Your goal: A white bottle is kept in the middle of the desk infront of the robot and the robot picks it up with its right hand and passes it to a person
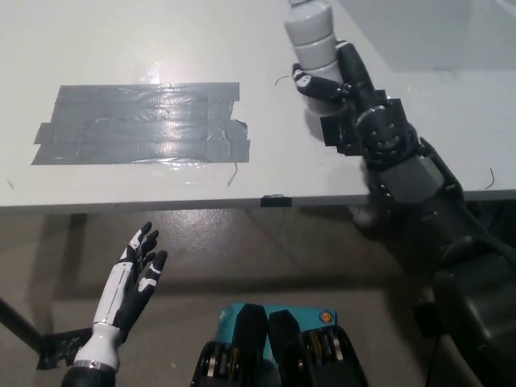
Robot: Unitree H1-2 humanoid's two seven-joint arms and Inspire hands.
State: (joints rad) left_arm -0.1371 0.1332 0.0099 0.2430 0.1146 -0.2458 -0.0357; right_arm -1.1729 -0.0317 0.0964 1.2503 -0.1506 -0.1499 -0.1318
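Note:
The white ribbed bottle (314, 42) is at the top middle of the head view, its cap cut off by the frame's upper edge. My black right hand (339, 85) is shut on its lower part, with the fingers wrapped around it and the arm stretching in from the bottom right. The bottle is raised off the desk, above and left of the black tape square (347, 129). My white left hand (135, 270) rests open at the lower left, below the desk's front edge.
A large patch of grey tape strips (141, 122) covers the left half of the light desk (242, 181). A small black mark (276, 198) sits on the desk's front edge. A pale raised surface (435, 32) fills the top right corner.

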